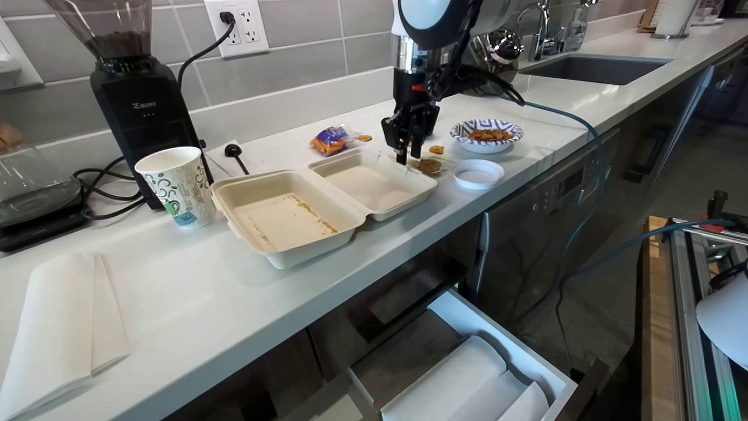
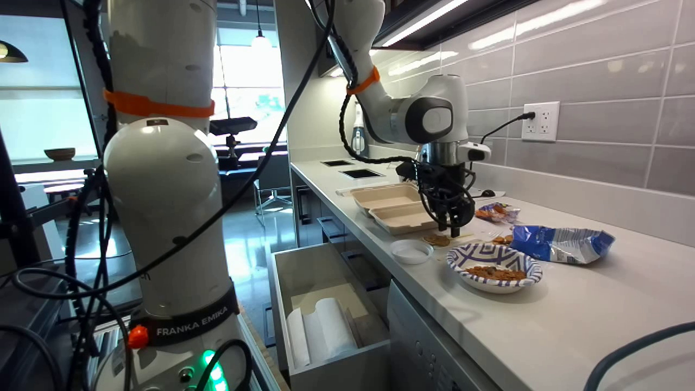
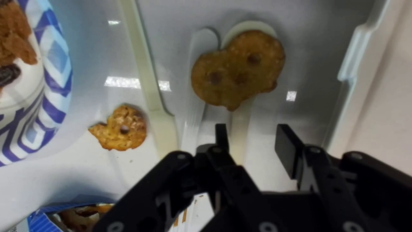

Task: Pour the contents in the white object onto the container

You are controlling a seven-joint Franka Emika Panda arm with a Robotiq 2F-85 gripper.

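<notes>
Low round white cup (image 1: 477, 176) mouth-up; off-white foam clamshell (image 1: 334, 194) open, lengthwise along white counter (image 1: 193, 292); black claw (image 3: 252, 141) parted partway, empty.

Grey-tiled wall (image 2: 586, 76), apparently glossy floor (image 2: 248, 244)

End effector (image 3: 253, 141) black. Bench (image 1: 175, 292) white, wall tiles (image 1: 298, 76) grey. Foam box (image 1: 374, 186) plain beige, golden-brown crumbs (image 1: 317, 215). Low cup (image 1: 478, 175) all white. Bowl (image 2: 494, 253) white with blue-purple zigzags; flakes (image 2: 495, 273) brown. Tall cup (image 1: 178, 187) white, dark swirls, green and blue print. Grinder (image 1: 140, 126) black, pale lettering (image 1: 144, 105). Small packet (image 1: 331, 140) orange and blue; big bag (image 2: 562, 244) blue and silver.
</notes>
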